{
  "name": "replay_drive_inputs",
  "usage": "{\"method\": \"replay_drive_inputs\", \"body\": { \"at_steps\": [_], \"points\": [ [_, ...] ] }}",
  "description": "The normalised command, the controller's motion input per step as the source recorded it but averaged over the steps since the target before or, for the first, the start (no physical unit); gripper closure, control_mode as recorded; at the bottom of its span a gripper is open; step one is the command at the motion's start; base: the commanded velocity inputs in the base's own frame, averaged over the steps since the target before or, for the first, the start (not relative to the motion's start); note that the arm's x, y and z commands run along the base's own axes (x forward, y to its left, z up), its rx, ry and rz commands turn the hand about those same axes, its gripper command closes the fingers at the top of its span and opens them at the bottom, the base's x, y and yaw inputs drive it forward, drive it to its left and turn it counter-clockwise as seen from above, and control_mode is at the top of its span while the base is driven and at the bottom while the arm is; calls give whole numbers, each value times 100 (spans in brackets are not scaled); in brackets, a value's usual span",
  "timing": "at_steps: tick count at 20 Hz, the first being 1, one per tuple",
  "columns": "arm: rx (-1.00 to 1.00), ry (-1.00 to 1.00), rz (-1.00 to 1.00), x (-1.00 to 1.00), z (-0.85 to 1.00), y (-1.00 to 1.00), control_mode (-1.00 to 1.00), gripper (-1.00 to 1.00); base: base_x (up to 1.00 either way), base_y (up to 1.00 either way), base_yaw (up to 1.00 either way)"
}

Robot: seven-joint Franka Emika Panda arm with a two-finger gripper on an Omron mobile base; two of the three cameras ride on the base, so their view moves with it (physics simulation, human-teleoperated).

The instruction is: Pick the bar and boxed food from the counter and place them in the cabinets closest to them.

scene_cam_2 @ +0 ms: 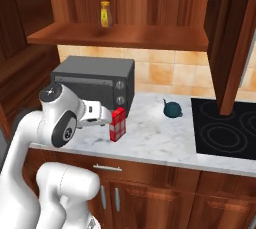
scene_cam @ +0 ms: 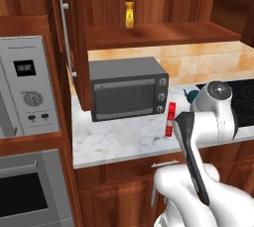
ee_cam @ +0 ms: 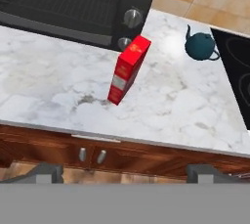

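Note:
The boxed food (ee_cam: 128, 70) is a tall slim red carton standing on the marble counter (ee_cam: 58, 96), just in front of the toaster oven's right corner; it also appears in both base views (scene_cam: 171, 119) (scene_cam_2: 118, 124). My gripper (ee_cam: 126, 174) hangs short of the counter's front edge and above it, pointing at the carton, open and holding nothing. Its two fingertips (ee_cam: 46, 173) stand wide apart. In the right base view the hand (scene_cam_2: 97, 113) sits just left of the carton. The cabinets (scene_cam: 149, 35) above stand open, with a plank shelf (scene_cam_2: 125, 35). The bar is out of view.
A dark toaster oven (scene_cam: 129, 89) sits at the back of the counter. A teal kettle (ee_cam: 201, 46) stands right of the carton, beside the black stovetop (scene_cam_2: 225, 128). A yellow bottle (scene_cam: 129, 14) is on the cabinet shelf. An open cabinet door (scene_cam: 69, 47) hangs at left.

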Motion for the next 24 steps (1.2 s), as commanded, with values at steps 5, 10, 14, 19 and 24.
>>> {"method": "replay_drive_inputs", "body": {
  "at_steps": [5,10,14,19,24],
  "points": [
    [0,-7,-12,29,-31,6,-100,-100,0,0,0],
    [0,-5,-9,28,-31,2,-100,-100,0,0,0],
    [0,-5,-8,36,-33,0,-100,-100,0,0,0],
    [0,-1,-6,40,-33,0,-100,-100,0,0,0],
    [0,0,-5,41,-30,0,-100,-100,0,0,0]
  ]
}}
